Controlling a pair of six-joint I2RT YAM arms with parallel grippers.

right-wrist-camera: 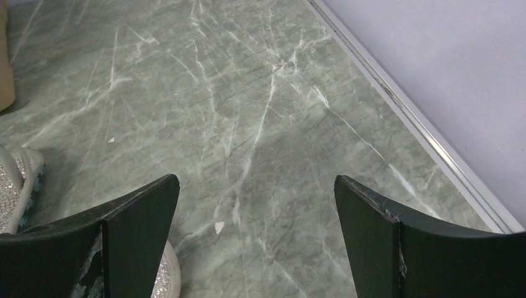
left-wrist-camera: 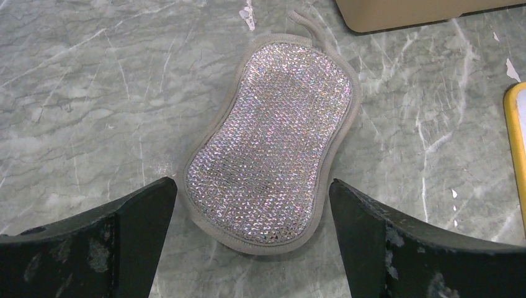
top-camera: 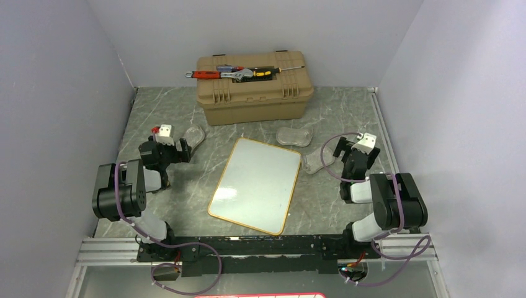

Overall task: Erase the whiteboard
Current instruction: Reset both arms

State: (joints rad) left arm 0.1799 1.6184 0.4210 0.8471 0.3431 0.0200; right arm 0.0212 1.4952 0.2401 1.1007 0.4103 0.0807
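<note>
The whiteboard, white with a yellow-orange rim, lies flat in the middle of the table; I see no dark marks on it. Its rim shows at the right edge of the left wrist view. A glittery grey scrubbing pad lies left of the board. My left gripper is open just short of the pad's near end, with the pad ahead of the fingertips. My right gripper is open over bare table, beside a second pad that shows under its left finger.
A tan toolbox with a wrench and screwdrivers on its lid stands at the back. A third pad lies between the toolbox and the board. Grey walls close in left and right, with a metal rail along the table's right edge.
</note>
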